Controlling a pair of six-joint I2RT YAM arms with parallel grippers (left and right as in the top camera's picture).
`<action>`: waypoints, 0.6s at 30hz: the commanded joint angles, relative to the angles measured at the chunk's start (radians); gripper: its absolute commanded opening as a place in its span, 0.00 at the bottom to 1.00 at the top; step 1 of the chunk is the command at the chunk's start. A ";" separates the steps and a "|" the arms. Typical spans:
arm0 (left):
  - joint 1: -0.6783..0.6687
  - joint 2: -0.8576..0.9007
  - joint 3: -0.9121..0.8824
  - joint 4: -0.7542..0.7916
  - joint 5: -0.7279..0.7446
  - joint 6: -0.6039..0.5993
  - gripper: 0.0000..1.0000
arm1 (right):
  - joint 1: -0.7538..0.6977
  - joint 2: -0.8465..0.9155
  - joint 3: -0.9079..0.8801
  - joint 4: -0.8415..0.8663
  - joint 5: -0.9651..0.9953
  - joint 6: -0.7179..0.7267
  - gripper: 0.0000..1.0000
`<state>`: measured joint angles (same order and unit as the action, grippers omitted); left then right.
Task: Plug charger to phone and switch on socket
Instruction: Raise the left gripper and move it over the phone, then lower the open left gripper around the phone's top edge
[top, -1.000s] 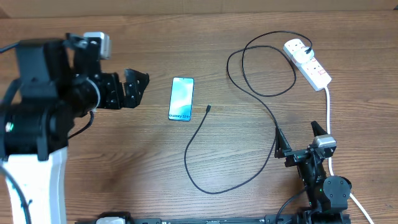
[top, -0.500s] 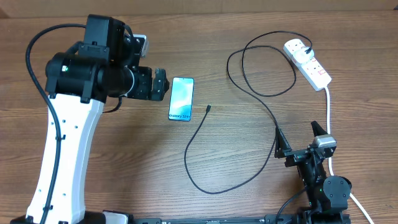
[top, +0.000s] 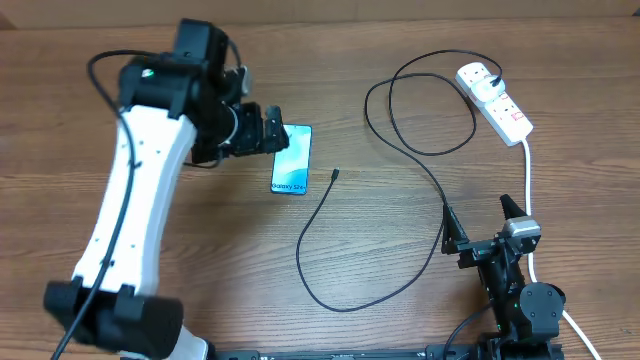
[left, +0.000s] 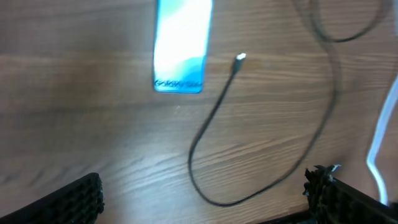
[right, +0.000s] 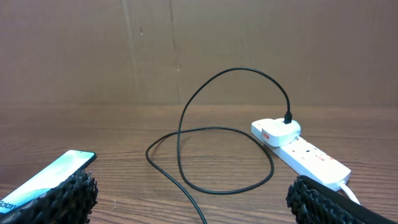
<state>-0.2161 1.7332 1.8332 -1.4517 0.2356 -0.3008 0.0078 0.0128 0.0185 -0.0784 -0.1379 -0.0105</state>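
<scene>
Where it hangs near the phone (top: 292, 162), the left claw (top: 278, 131) spreads wide, empty.

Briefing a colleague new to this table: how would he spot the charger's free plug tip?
Find the blue-screened phone near the table's middle. Just right of its text end lies the charger's plug tip, ending a thin black cable, not the thick white cord from the socket.

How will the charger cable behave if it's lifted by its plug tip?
Probably floppy: the charger cable lies in loose loops, so it should sag and trail when lifted. Likely light, being thin. Its far end sits in the power strip, so pulling might drag that.
</scene>
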 joint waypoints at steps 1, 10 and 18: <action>-0.056 0.063 0.021 -0.018 -0.144 -0.080 1.00 | -0.002 -0.010 -0.010 0.005 0.010 0.006 1.00; -0.152 0.182 0.021 -0.008 -0.377 -0.179 1.00 | -0.002 -0.010 -0.010 0.005 0.010 0.006 1.00; -0.151 0.230 0.021 0.045 -0.373 -0.179 1.00 | -0.002 -0.010 -0.010 0.005 0.010 0.006 1.00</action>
<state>-0.3710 1.9457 1.8336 -1.4136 -0.1081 -0.4564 0.0078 0.0128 0.0185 -0.0788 -0.1379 -0.0105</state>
